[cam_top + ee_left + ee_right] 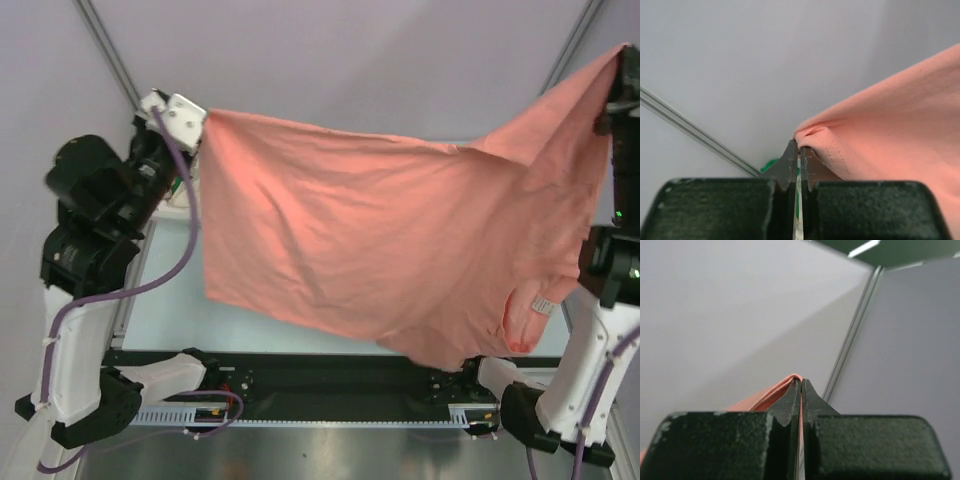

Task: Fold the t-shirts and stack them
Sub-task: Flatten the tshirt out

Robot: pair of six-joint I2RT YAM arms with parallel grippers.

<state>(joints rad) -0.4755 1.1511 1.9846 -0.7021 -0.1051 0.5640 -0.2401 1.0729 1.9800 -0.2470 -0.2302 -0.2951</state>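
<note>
Between left claw (799, 148) and right claw (801, 385), salmon-pink t-shirt (400, 240) curtains table (170, 322).

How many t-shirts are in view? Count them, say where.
1: the salmon-pink t-shirt hangs spread between the left gripper and right gripper. Others may be hidden behind it.

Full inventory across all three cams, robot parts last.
t-shirt: 1, salmon-pink, held up spread between both arms, above the table
label: 1, white, on the t-shirt's lower right part
green item: 1, green, sliver beside the left fingers in the left wrist view; too little shows to identify
table: 1, pale, under the t-shirt
frame struts: 2, silver, upper corners
cables: purple, along the arms
arms: 2, black and white, raised at left and right
left fingers: black, shut on the t-shirt's hem
right fingers: black, shut on the t-shirt's edge
</note>
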